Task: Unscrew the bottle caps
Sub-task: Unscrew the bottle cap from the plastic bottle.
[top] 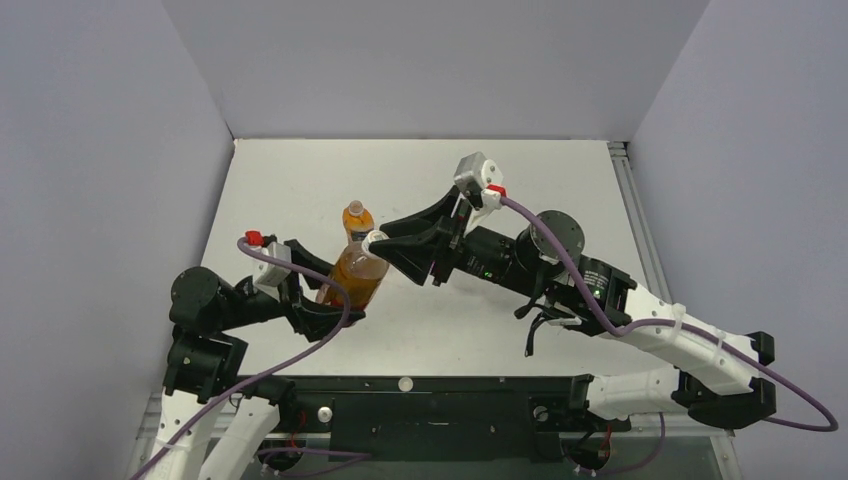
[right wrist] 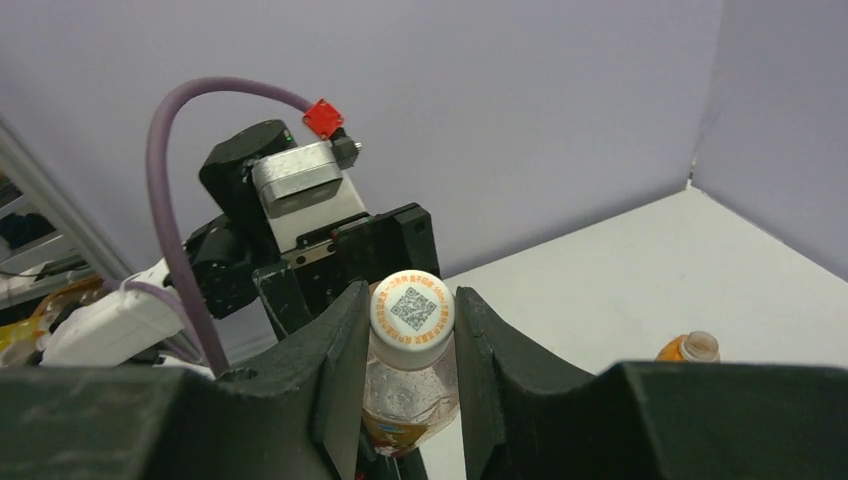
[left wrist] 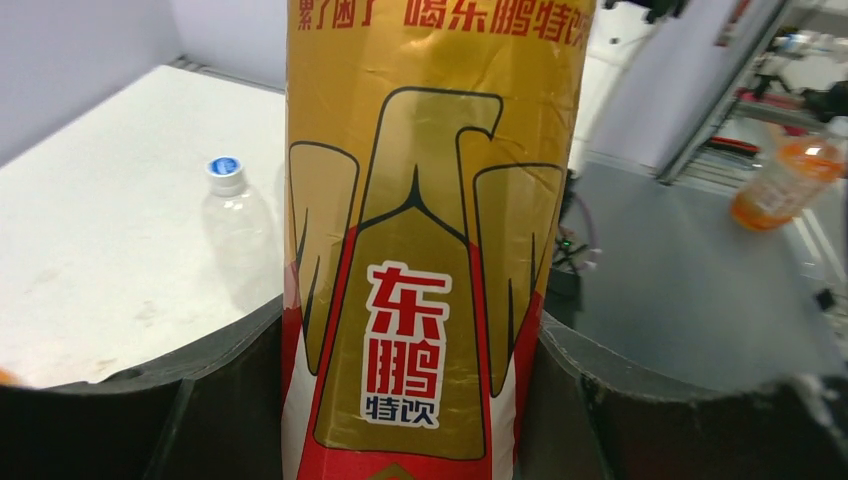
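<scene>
An upright orange bottle (top: 358,278) with a gold and red label (left wrist: 430,250) stands between the jaws of my left gripper (top: 338,298), which is shut on its body (left wrist: 412,400). Both fingers press its sides. Its white bottle cap (right wrist: 411,308) carries a printed code. My right gripper (right wrist: 410,345) is shut on that cap from the right (top: 380,242). A clear bottle (left wrist: 238,235) with a blue cap (left wrist: 224,170) stands on the table in the left wrist view; it is hidden in the top view.
A second orange bottle (top: 356,218) stands just behind the held one, also low right in the right wrist view (right wrist: 690,348). Another orange bottle (left wrist: 788,182) shows at the far right of the left wrist view. Grey walls enclose the white table (top: 300,180) on three sides.
</scene>
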You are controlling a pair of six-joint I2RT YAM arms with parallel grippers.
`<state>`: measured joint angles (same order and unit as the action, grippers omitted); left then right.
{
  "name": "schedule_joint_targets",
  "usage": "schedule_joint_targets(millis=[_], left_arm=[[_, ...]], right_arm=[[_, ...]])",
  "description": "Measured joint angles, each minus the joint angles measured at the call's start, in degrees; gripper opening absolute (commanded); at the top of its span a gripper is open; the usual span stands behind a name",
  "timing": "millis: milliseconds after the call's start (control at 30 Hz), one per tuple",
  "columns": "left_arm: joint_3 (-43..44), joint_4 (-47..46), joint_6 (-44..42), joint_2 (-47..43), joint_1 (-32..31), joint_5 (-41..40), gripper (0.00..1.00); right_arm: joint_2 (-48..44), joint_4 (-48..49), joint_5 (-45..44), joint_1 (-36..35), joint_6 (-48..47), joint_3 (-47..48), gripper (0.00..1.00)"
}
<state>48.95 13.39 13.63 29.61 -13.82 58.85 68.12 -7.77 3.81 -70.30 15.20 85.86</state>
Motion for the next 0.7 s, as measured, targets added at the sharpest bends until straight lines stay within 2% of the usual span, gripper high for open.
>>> schedule_joint_targets(millis=[200,300,333,367,433,500,700], left_arm=[[0.0,-4.2,8.0,1.5,-0.1,7.7,0.00],[0.0,-5.6,10.0,1.9,-0.2,9.4,0.00],[0.0,-5.9,10.4,2.0,-0.2,9.7,0.00],[0.1,-6.1,10.8,2.1,-0.2,9.9,0.00],[0.1,-6.4,11.4,2.1,-0.2,9.9,0.00],[0.1,-6.6,11.5,2.1,0.1,8.4,0.00],[0.1,-3.9,5.9,1.9,0.2,2.3,0.00]], right_arm=[[-3.6,4.8,12.9,4.5,0.8,-5.0,0.01],[-3.8,6.0,16.3,5.4,1.6,-5.5,0.30],[-3.8,6.1,16.7,5.5,1.8,-5.5,0.35],[-3.8,6.2,16.9,5.5,2.0,-5.5,0.44],[-3.8,6.1,16.8,5.4,2.3,-5.4,0.54],[-3.8,6.0,15.8,5.3,2.4,-5.3,0.58],[-3.9,7.4,3.4,3.5,4.8,-5.2,0.62]])
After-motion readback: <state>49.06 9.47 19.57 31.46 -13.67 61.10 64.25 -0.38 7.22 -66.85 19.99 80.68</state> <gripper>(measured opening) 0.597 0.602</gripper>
